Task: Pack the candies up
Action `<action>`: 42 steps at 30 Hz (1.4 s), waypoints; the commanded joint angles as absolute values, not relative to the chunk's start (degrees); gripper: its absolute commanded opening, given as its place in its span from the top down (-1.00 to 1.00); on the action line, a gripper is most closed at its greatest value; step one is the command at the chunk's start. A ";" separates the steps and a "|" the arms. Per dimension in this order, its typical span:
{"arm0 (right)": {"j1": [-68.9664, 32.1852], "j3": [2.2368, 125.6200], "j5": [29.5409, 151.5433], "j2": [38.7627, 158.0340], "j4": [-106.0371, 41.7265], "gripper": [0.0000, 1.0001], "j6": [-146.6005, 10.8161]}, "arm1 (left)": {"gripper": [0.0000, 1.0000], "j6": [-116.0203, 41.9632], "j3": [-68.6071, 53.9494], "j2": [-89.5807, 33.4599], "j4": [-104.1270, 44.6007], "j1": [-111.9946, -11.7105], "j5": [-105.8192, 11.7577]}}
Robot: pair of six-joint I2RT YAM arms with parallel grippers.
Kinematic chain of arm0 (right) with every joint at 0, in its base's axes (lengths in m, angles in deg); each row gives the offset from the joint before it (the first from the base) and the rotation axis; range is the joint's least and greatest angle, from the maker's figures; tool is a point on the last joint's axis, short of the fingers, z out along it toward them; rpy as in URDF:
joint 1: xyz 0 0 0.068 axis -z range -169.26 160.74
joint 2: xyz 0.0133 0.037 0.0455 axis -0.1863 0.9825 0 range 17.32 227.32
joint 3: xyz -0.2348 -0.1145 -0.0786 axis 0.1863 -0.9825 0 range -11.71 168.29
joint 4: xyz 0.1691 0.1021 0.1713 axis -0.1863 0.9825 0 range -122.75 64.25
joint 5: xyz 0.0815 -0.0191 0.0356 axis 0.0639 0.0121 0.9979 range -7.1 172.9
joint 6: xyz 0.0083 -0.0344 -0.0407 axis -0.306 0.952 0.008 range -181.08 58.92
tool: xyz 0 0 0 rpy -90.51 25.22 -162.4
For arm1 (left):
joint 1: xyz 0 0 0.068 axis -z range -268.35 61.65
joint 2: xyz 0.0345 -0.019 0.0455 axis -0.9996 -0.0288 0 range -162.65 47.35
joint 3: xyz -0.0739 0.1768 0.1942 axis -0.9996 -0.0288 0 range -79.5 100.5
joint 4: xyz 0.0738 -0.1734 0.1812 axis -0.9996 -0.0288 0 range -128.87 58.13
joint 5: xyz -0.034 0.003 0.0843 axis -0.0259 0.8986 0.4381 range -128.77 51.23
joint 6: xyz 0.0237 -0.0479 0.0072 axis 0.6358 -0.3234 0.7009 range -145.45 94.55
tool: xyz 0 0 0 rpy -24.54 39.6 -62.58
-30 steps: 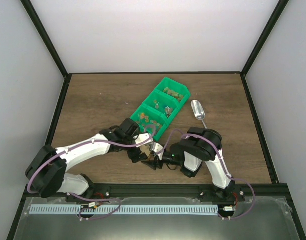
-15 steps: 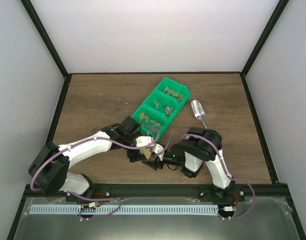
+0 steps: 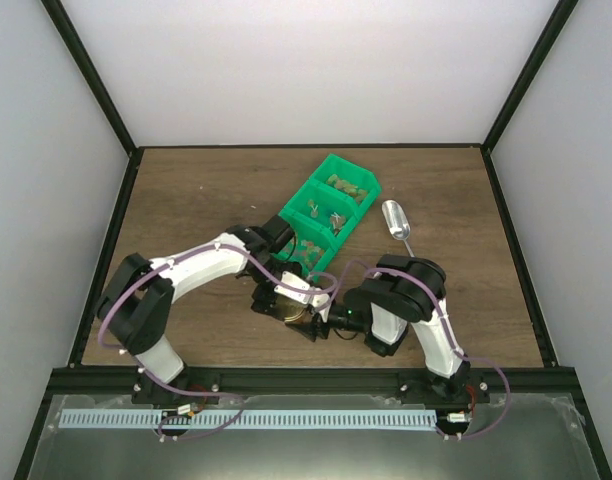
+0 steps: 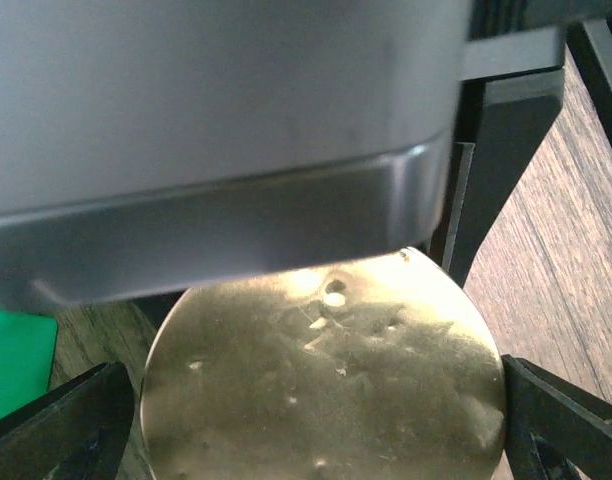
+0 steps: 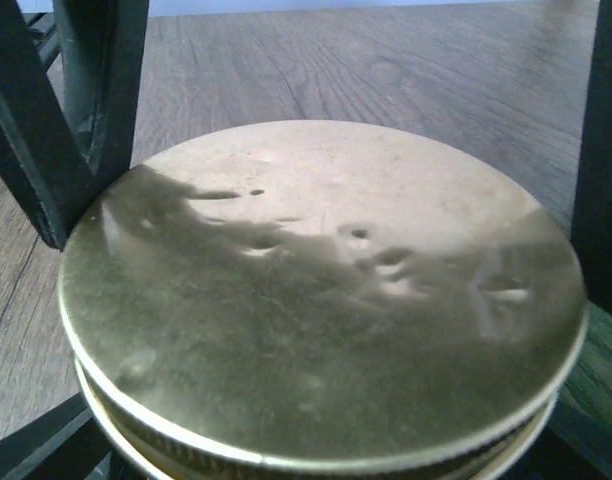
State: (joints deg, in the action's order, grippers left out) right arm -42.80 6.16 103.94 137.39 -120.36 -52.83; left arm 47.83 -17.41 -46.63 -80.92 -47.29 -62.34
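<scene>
The candies (image 3: 332, 212) lie in the compartments of a green bin (image 3: 298, 196). In front of the bin stands the jar, capped by a tan round lid (image 3: 291, 308) that hides its contents. My left gripper (image 3: 289, 306) hangs over the lid (image 4: 326, 390), open, with one finger close to the rim on each side (image 4: 76, 425). My right gripper (image 3: 312, 322) comes in low from the right and is shut on the jar (image 5: 111, 435) just under the lid (image 5: 316, 290).
A metal scoop (image 3: 396, 222) lies right of the bin. The bin's near corner (image 4: 14, 352) sits just behind the jar. Bare wood tabletop (image 3: 186, 210) stretches to the left and back, bounded by black frame posts and white walls.
My left arm has swung round, its elbow moving right and back, and its gripper has settled over the lid. The right arm and the jar have stayed put.
</scene>
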 commanded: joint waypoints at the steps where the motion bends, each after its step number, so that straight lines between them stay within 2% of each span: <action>1: -43.54 5.06 107.46 136.93 -119.99 -0.34 -53.77 | -1.00 51.03 -12.57 -48.62 -81.77 -50.31 -59.28; 5: -43.58 5.33 105.47 137.10 -119.57 -0.34 -55.03 | -1.00 42.74 -13.89 -43.81 -83.34 -52.25 -63.25; 11: -43.52 6.17 101.94 137.88 -119.16 -0.35 -56.62 | -1.00 18.93 -25.83 -32.05 -70.16 -51.57 -62.28; 17: -43.51 6.75 98.79 138.48 -118.72 -0.36 -57.13 | -1.00 2.92 -27.79 -33.03 -65.47 -50.73 -56.61; 28: -43.58 8.91 91.62 139.09 -114.78 -0.36 -58.97 | -1.00 -3.26 -30.34 -34.46 -62.21 -47.45 -57.19; 42: -43.57 9.69 90.62 138.96 -113.27 -0.36 -59.06 | -0.99 -6.33 -29.99 -38.31 -58.81 -47.33 -53.91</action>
State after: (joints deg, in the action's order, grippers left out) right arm -43.15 9.35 93.12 137.67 -117.83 -58.20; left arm -5.35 -30.02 -37.38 -60.44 -47.53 -54.82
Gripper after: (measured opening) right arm 0.807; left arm 0.999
